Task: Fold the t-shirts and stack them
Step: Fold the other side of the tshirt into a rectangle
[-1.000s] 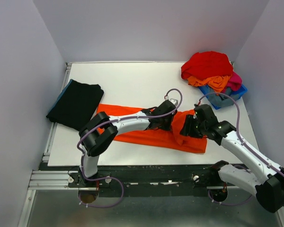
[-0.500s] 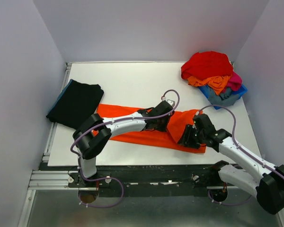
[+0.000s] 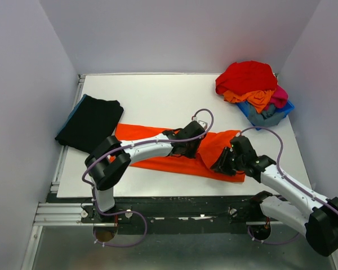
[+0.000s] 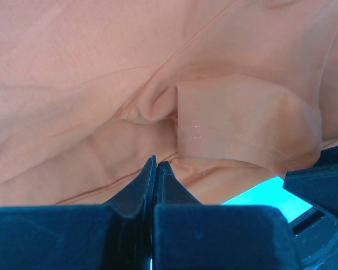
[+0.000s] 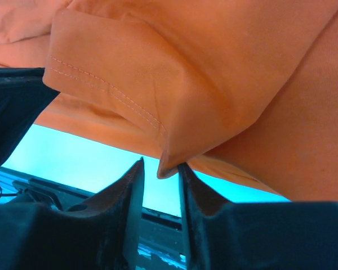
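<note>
The left arm (image 3: 152,147) reaches toward two o'clock, left gripper (image 4: 156,164) clamped shut; right arm (image 3: 287,183) toward ten, right gripper (image 5: 158,167) seemingly parted.

I see left arm (image 3: 149,149), right arm (image 3: 287,183): white shells, black joint housings. Thin purple cable loops along each, up from base rail (image 3: 180,206). On left gripper (image 4: 156,166), right gripper (image 5: 160,167): black tapered fingers.

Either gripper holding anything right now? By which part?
Nothing clearly held. Right gripper: jaws straddle a folded corner of the orange shirt, not clamped. Left gripper: shut, tips at the shirt, no cloth seen between.
</note>
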Controlling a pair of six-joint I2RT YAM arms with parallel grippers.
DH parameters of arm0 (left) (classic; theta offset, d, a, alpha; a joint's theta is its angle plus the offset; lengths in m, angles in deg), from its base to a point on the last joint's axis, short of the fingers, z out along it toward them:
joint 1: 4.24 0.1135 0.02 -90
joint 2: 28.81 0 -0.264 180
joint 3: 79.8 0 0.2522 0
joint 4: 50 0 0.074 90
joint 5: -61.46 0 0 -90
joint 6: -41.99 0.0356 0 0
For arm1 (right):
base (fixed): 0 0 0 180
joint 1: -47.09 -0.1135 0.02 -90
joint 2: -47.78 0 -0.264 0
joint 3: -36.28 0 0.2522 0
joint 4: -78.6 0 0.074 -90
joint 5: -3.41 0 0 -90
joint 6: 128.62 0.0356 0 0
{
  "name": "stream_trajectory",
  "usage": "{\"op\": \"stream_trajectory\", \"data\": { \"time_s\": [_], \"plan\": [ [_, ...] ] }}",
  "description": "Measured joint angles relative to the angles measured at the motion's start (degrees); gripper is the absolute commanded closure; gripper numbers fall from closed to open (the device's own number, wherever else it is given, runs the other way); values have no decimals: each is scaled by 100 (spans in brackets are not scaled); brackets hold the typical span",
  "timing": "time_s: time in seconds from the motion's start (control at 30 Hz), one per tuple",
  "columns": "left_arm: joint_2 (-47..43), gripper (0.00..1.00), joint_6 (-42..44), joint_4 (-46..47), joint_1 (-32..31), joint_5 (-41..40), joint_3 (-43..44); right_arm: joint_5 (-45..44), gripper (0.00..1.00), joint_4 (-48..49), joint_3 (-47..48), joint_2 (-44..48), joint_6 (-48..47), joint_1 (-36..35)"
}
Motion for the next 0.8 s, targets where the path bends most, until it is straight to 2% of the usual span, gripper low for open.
{"op": "stream_trajectory", "data": {
  "time_s": [0.07, 0.17, 0.23, 0.33, 0.8],
  "plan": [
    [-13, 99, 52, -28, 0, -4, -2, 4, 71, 31, -17, 0, 57, 0],
    [-70, 70, 114, -79, 2, -2, -2, 7, 82, 37, -48, 9, 125, 0],
    [-87, 59, 125, -74, 2, 4, -2, 4, 95, 31, -59, 28, 166, 0],
    [-87, 56, 74, 61, 2, 83, -76, 2, 99, 26, -59, 63, 214, 0],
    [22, 59, -299, 522, 2, 466, -173, -46, 99, -20, -59, 264, 361, 0]
  ]
}}
